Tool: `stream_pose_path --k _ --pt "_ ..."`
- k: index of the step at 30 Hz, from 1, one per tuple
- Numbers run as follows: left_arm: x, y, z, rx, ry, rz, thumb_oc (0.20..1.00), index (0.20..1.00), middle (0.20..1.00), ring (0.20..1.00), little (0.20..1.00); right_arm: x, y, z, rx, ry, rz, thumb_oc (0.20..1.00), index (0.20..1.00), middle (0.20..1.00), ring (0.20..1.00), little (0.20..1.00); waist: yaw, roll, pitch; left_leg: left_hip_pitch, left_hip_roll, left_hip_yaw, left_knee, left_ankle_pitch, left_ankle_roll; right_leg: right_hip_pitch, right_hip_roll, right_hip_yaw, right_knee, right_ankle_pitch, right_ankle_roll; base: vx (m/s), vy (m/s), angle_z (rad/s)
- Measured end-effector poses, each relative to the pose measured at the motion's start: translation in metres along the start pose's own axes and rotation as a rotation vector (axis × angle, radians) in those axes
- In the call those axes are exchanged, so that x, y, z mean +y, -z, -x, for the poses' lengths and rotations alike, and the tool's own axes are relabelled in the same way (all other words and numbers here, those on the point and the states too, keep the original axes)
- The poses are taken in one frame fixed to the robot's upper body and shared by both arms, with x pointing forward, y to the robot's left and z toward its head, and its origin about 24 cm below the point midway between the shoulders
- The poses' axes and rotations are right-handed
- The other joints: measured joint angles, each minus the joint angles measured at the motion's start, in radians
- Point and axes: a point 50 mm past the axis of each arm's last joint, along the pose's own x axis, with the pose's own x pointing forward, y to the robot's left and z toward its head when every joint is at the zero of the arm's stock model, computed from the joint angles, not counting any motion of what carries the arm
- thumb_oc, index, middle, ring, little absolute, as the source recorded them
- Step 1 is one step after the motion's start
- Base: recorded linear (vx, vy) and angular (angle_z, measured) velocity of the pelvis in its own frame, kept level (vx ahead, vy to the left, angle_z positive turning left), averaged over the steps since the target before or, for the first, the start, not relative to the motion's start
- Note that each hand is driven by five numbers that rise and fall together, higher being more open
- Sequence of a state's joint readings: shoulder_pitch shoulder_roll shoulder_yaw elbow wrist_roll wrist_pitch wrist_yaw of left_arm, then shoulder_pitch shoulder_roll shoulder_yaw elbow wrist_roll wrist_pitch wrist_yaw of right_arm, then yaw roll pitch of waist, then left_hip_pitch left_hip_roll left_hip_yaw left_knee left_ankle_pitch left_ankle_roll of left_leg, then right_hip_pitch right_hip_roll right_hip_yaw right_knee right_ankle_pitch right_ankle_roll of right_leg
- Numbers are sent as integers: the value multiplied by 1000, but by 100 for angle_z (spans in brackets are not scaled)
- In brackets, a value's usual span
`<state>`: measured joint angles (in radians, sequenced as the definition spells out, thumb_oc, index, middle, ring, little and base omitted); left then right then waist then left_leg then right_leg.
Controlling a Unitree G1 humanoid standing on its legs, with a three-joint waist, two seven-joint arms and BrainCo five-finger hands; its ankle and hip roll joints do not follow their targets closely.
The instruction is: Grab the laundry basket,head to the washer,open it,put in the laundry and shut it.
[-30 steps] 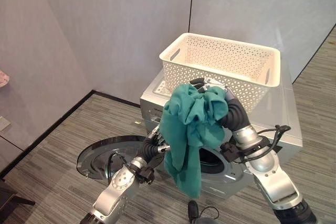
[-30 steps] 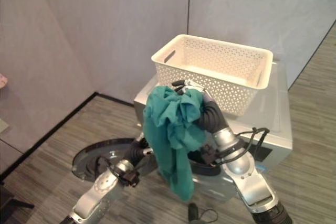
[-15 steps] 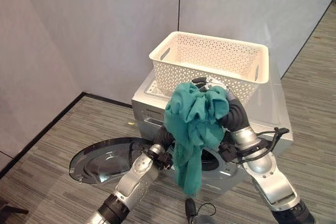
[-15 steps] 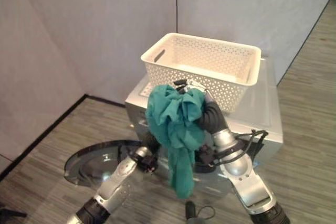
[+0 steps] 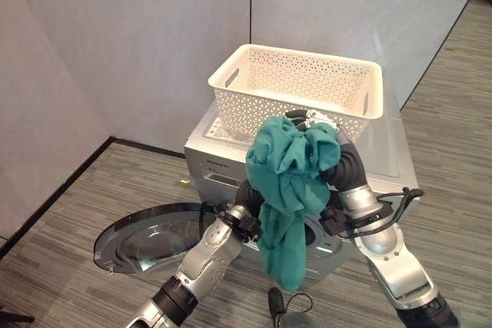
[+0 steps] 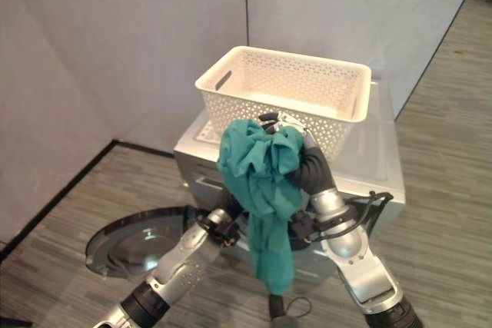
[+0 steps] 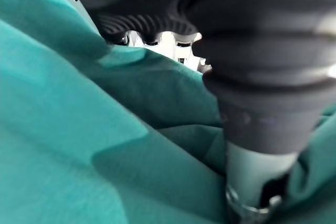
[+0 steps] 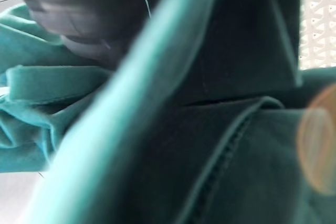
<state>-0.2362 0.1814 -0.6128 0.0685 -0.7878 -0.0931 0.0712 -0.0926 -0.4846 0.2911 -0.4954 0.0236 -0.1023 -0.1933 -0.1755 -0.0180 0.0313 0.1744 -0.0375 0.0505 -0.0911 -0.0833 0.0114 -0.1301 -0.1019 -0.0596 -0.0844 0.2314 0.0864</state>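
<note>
Eye views: white laundry basket sits on top of the silver washer; round door swung open, lying low to the robot's left. Right hand is raised before the basket, fingers clenched on a bunched teal garment hanging in front of the drum opening. Left hand reaches behind the cloth; fingers hidden, state unreadable. Wrist views: teal fabric up close.
</note>
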Motion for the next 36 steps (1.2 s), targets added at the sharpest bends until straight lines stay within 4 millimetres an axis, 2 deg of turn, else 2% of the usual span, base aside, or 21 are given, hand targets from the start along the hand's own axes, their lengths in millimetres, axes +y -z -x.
stream_pose_path --k 3,7,10,15,16,23,27,36 --pt "0 -1 -1 -5 -4 28 1000 1000 1000 1000 1000 0 0 0 0 2 -1 200 200 200 200 200 -2 -1 0 0 0 3 0 0 0 -2 1 3 0 2 2 5 -4 -1" --pt "3 -14 -4 -66 -25 2 1000 1000 1000 1000 1000 -1 0 0 -2 7 2 200 200 200 200 200 -1 -4 -2 -1 0 7 0 0 0 -4 2 7 0 3 2 12 -8 -4" --pt "11 -39 -3 -155 -21 -224 1000 1000 1000 1000 1000 -7 -1 -1 -10 28 17 200 200 200 200 200 0 -7 -4 -1 0 12 -4 0 0 -7 4 13 0 1 0 16 3 -5" --pt "10 -55 -7 -201 30 -593 1000 1000 1000 1000 1000 -10 -1 -1 -14 37 24 200 200 200 200 200 4 -8 -5 -3 0 11 -3 0 0 -7 3 13 0 2 -1 0 0 0" --pt "7 -57 -9 -210 39 -611 1000 1000 1000 1000 1000 -10 -1 -1 -15 37 24 200 200 200 200 200 6 -9 -5 -3 0 11 -1 -1 0 -7 3 13 0 4 3 0 0 0" --pt "-7 -59 -19 -234 79 -720 1000 1000 1000 1000 1000 -13 -2 -1 -16 45 29 200 200 200 200 200 8 -9 -5 -8 0 0 0 -1 0 -7 0 0 0 4 1 2 -1 4" --pt "-8 -57 -23 -228 82 -800 1000 1000 1000 1000 1000 -16 -2 -2 -18 57 37 200 200 200 200 200 8 -9 -5 -11 0 -5 0 -1 0 -8 -1 -4 0 2 1 6 -5 4" --pt "-12 -31 -37 -132 110 -1015 1000 1000 1000 1000 1000 -16 -2 -2 -17 57 37 200 200 200 200 200 8 -9 -5 -18 0 -6 0 -1 0 -15 -1 -4 0 2 1 0 0 0"
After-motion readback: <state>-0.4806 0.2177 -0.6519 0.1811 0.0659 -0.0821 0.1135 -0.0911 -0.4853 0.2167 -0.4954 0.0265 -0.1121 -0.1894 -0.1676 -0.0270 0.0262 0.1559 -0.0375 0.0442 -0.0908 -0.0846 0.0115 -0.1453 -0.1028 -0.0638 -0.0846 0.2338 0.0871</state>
